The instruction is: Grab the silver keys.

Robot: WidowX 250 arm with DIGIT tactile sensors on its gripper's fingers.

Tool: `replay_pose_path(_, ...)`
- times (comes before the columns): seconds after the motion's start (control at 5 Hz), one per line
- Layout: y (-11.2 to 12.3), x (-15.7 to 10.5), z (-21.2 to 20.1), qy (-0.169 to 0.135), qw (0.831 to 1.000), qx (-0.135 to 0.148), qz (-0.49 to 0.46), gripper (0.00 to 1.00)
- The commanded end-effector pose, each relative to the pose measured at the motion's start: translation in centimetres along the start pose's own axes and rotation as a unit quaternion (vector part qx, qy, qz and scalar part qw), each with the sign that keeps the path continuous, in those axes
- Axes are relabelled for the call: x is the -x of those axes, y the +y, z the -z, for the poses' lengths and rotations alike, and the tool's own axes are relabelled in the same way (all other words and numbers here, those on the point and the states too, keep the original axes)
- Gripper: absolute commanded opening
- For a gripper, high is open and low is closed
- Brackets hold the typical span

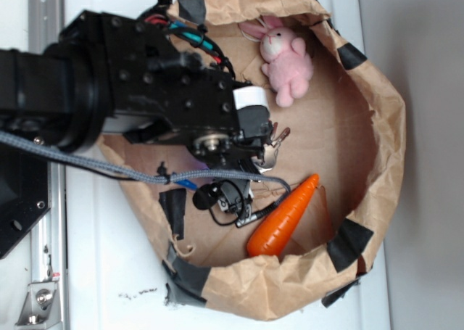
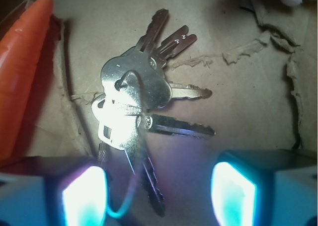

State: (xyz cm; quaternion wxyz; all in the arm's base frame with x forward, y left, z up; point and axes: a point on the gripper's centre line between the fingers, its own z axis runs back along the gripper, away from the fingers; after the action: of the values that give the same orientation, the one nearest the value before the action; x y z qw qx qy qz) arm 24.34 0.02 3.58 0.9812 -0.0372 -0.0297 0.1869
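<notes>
Right now the gripper (image 2: 159, 191) hangs low over the silver keys (image 2: 144, 102), and its two glowing fingers (image 2: 84, 193) are spread wide apart with nothing held between them. In the wrist view the keys lie on the brown paper floor, just ahead of the gap between the fingers and a bit toward the left finger. The heads of the keys are bunched together on a thin wire ring, and the blades fan out in many ways, some pointing up and right, some pointing down toward the gap. One dark blade already reaches in between the fingers. So I think the hand needs to go a little forward and then down before it squeezes. The keys are inside a big paper bag (image 1: 377, 127) with rolled-down sides and black tape on its rim. The bag also holds an orange carrot (image 1: 284, 217), which lies just beside the keys on the left of the wrist view, a pink toy bunny (image 1: 286, 58) farther off, and a small black thing (image 1: 225, 199) that I cannot name.
</notes>
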Motion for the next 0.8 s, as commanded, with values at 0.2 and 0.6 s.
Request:
replay_pose_path(0.2, -0.56, -0.68, -0.39, -0.031, 1.000, -0.001, -0.007, 0.00)
replay_pose_path(0.6, -0.42, -0.57, -0.39, -0.034, 0.999, -0.005, -0.012, 0.00)
